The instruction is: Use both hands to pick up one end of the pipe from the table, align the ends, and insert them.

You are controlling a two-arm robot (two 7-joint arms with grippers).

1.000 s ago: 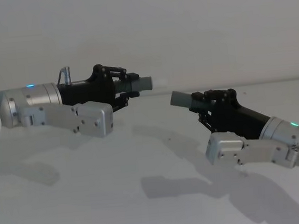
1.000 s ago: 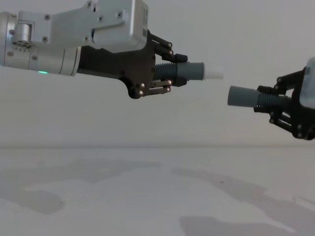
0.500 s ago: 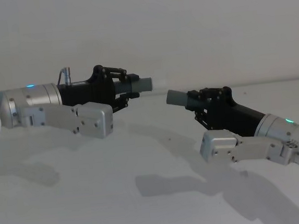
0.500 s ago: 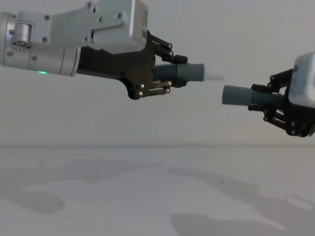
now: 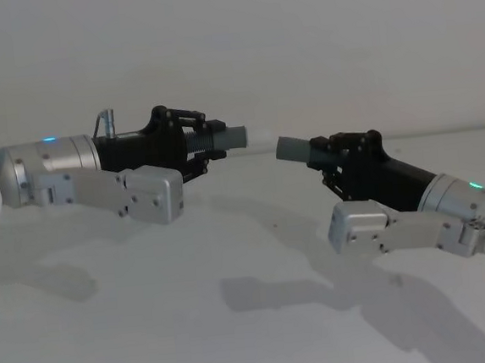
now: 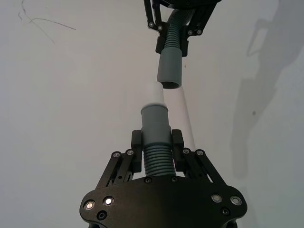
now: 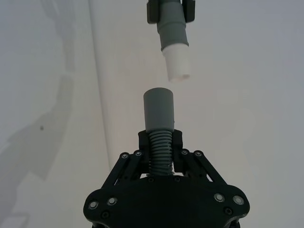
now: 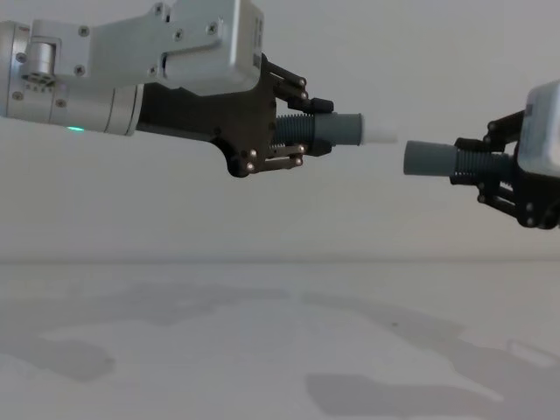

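Both pieces of the pipe are held in the air above the white table (image 5: 237, 318). My left gripper (image 5: 198, 141) is shut on the ribbed part of one piece (image 8: 346, 129), whose grey cuff ends in a whitish tip (image 8: 381, 133). My right gripper (image 8: 492, 166) is shut on the other piece, with its open grey cuff (image 8: 429, 158) facing that tip. The two ends point at each other with a small gap between them. In the left wrist view the tip (image 6: 157, 93) sits just short of the cuff mouth (image 6: 169, 71), slightly off to one side. In the right wrist view the cuff (image 7: 158, 108) faces the tip (image 7: 176, 62).
A plain pale wall (image 5: 298, 41) rises behind the table. Both arms cast soft shadows (image 5: 278, 293) on the tabletop. A pale seam (image 7: 102, 95) where the table meets the wall runs beneath the pipe pieces.
My right gripper came in towards the left piece, then rose and drew slightly back, bringing its cuff nearly level with the whitish tip. The left arm has stayed still.
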